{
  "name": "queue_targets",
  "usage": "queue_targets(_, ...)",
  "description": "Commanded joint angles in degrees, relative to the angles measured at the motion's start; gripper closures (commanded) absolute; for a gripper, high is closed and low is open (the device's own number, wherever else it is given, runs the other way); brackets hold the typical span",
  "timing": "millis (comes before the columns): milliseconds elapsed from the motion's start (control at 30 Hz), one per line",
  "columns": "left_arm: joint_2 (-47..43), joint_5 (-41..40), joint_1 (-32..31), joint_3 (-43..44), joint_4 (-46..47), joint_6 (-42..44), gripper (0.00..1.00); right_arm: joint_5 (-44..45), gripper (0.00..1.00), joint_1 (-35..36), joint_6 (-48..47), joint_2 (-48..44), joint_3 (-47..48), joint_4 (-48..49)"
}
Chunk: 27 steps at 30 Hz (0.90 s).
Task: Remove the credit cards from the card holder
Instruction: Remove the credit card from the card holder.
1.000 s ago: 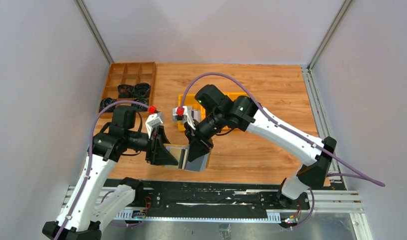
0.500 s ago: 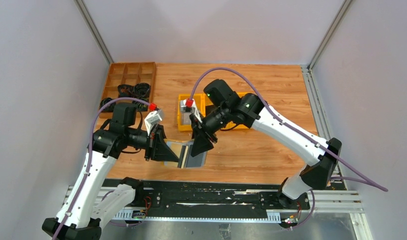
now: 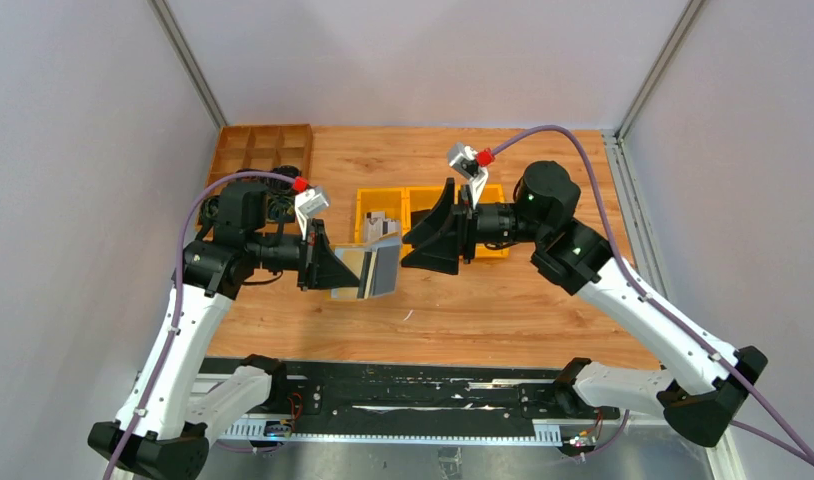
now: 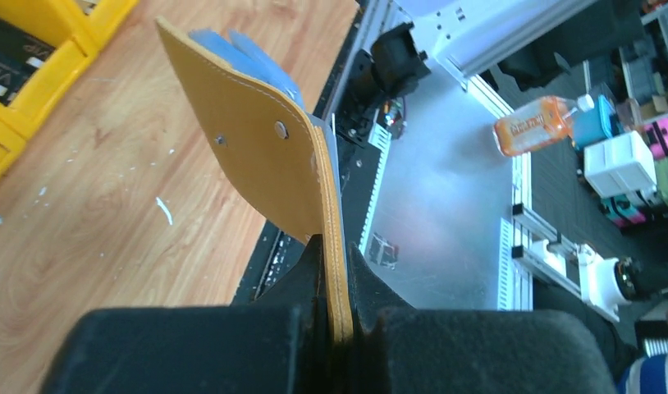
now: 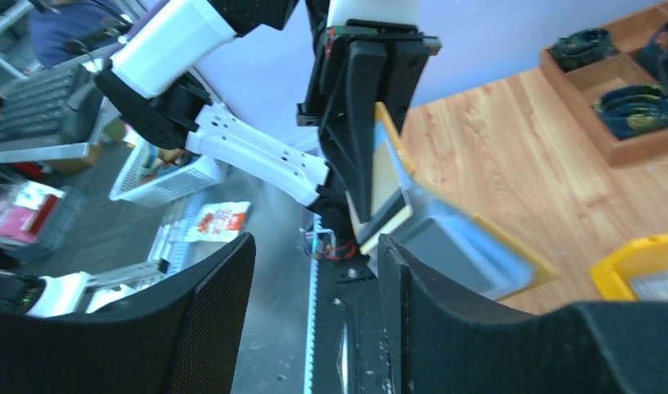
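My left gripper (image 3: 345, 272) is shut on the mustard-yellow card holder (image 3: 375, 268) and holds it open above the table, grey pleated inside facing right. In the left wrist view the holder's yellow flap (image 4: 257, 160) rises from between my shut jaws (image 4: 337, 283). My right gripper (image 3: 413, 245) is open and empty, just right of the holder and pointing at it. The right wrist view looks between its fingers (image 5: 212, 316) at the holder's grey pleats (image 5: 454, 242). Grey credit cards (image 3: 380, 222) lie in a yellow bin; a black card (image 4: 11, 59) shows in the left wrist view.
Two bright yellow bins (image 3: 428, 198) stand side by side behind the grippers. A wooden compartment tray (image 3: 251, 150) with black coiled items sits at the back left. A black rail (image 3: 413, 385) runs along the table's near edge.
My right gripper has pulled back from the holder, up and to the right, and now faces it open. My left gripper has lifted the holder farther from the near edge.
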Motion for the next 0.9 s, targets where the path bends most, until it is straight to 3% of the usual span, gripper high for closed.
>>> queue_targets(0, -2.0, -2.6, 0.6, -0.2, 13.6, -12.1, 1.0, -4.7, 0.4, 0.8, 21.2, 2.6, -8.2, 25.3)
queue_targets(100, -6.0, -2.0, 0.7, -5.0, 29.6, -27.2, 1.0, -6.8, 0.41, 1.0, 27.0, 5.2, -10.2, 32.6)
queue_targets(200, -8.1, -2.0, 0.7, -8.0, 39.3, -34.5, 1.0, -7.0, 0.43, 1.1, 28.3, 7.2, -10.7, 33.6)
queue_targets(433, -7.0, -0.3, 0.7, -6.9, 37.2, -34.3, 1.0, -7.9, 0.47, 1.2, 31.0, 9.4, -11.2, 38.4)
queue_targets(867, -6.7, -0.1, 0.7, -7.1, 36.3, -33.8, 1.0, -9.3, 0.69, 2.4, 34.8, 14.7, -7.9, 43.4)
